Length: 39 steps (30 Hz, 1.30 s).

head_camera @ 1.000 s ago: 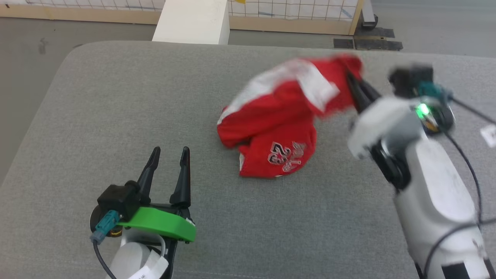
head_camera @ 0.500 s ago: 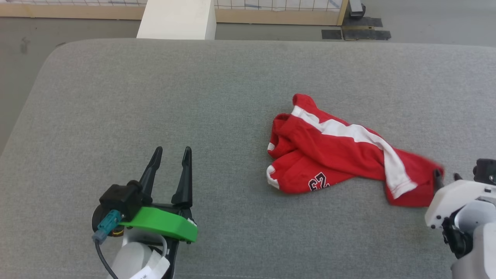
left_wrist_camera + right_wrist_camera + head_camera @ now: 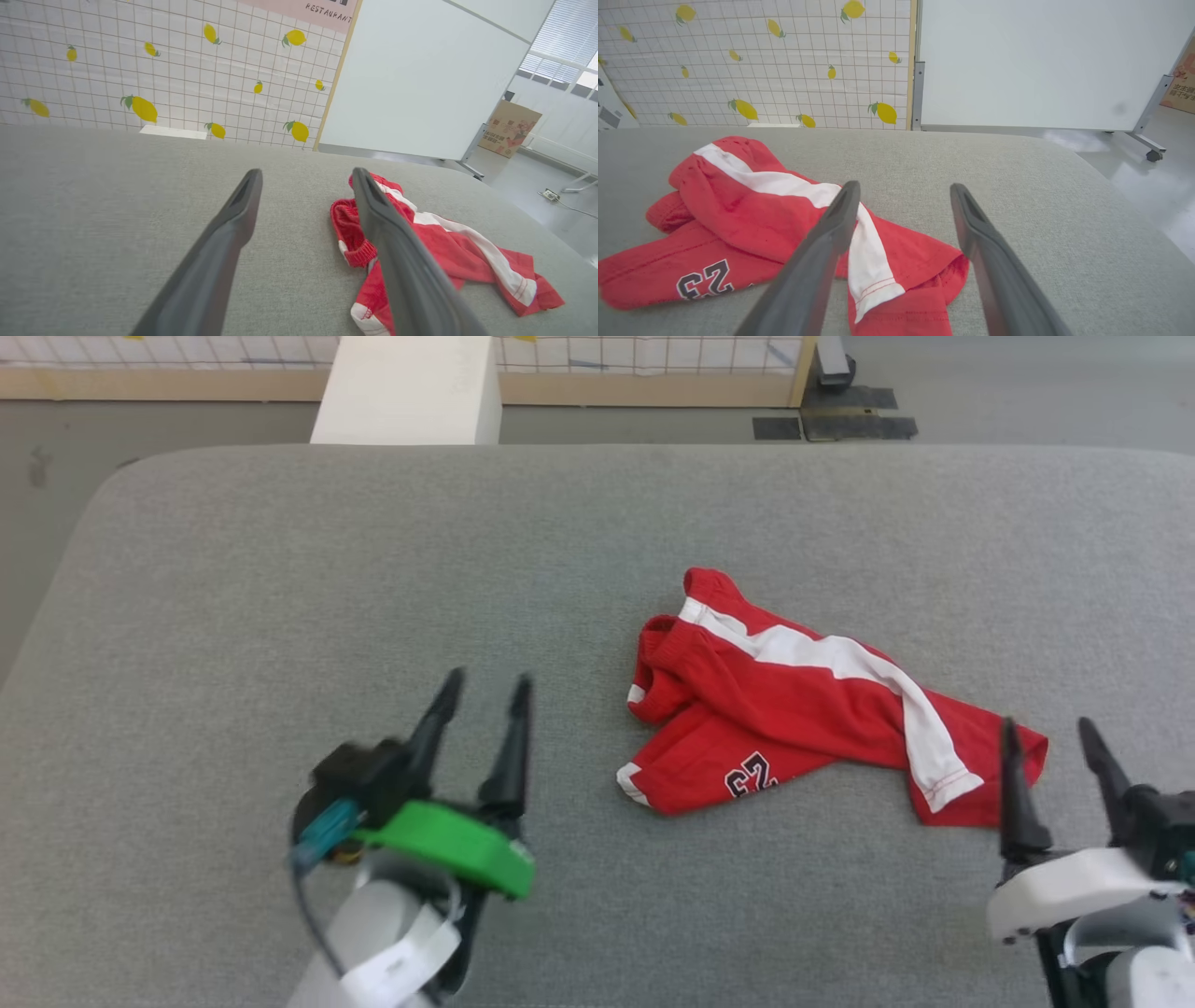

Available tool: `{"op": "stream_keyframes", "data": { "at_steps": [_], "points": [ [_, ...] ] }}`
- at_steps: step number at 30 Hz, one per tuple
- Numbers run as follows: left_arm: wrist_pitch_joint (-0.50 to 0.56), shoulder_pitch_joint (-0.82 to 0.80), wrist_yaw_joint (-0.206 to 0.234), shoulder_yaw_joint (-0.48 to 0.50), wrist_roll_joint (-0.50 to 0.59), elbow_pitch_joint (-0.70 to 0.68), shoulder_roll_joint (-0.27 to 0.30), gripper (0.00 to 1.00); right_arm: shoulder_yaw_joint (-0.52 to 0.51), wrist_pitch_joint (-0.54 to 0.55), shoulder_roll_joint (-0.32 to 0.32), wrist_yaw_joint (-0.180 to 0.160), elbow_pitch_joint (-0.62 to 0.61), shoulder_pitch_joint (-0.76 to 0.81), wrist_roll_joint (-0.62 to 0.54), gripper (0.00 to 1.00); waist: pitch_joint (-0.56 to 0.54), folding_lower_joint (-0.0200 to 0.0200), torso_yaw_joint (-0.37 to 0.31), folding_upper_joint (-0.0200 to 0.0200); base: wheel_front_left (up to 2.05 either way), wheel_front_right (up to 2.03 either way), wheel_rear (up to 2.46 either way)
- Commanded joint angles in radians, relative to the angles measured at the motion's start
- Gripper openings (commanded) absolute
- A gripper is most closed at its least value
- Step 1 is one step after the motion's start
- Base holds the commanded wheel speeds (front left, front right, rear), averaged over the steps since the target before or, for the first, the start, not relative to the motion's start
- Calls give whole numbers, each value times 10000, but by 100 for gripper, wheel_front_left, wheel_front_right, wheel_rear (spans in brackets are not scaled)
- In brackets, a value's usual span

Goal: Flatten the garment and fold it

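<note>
- Two hands in the head view: the left hand has its fingers apart, left of the garment, and the right hand is spread too, tips by the garment's right corner. The garment's lying crumpled right of centre on the grey tabletop.
- Left wrist view: fingers apart, holding nothing, garment past the right finger.
- Right wrist view: fingers spread, white stripe running behind the left finger, "23" print lower left.

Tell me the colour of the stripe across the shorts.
The stripe is white, on red shorts; the right wrist view shows it best.
</note>
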Motion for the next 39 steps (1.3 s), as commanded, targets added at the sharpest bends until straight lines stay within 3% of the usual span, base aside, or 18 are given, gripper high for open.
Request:
{"op": "stream_keyframes", "data": {
  "at_steps": [1, 11, 19, 28, 30, 31, 34, 39],
  "points": [
    [83, -556, 52, -289, -283, 256, -22, 100, 219, -199, -4, -15, -219, 173, 165, 100, 175, 0, -159, 0, 0, 0, 0],
    [2457, -4369, 1056, -2567, -2514, 2716, -22, 100, 1166, -398, -4, -15, -721, 152, 558, 100, 1062, 0, -905, 0, 0, 0, 0],
    [4733, -6356, 2054, -3636, -3667, 4738, -22, 100, 1449, -519, -3, -15, -550, -132, 810, 100, 1513, 0, -1505, 0, 0, 0, 0],
    [5967, -7461, 2162, -4178, -4174, 6016, -22, 100, 1549, -672, -3, -15, -326, -307, 933, 100, 1737, 0, -1731, 0, 0, 0, 0],
    [5984, -7568, 2088, -4268, -4261, 6123, -22, 30, 1547, -698, -3, -15, -285, -318, 942, 100, 1729, 0, -1721, 0, 0, 0, 0],
    [5964, -7603, 2023, -4336, -4303, 6149, -22, 0, 1549, -706, -3, -15, -261, -320, 950, 100, 1715, 0, -1704, 0, 0, 0, 0],
    [5841, -7563, 1803, -4540, -4490, 6113, -22, 0, 1561, -710, -3, -15, -195, -325, 960, 100, 1618, 0, -1624, 0, 0, 0, 0],
    [4857, -7253, 1791, -4675, -4549, 5902, -22, 0, 1576, -674, -3, -15, -189, -308, 924, 100, 1342, 0, -1480, 0, 0, 0, 0]
  ]
}}
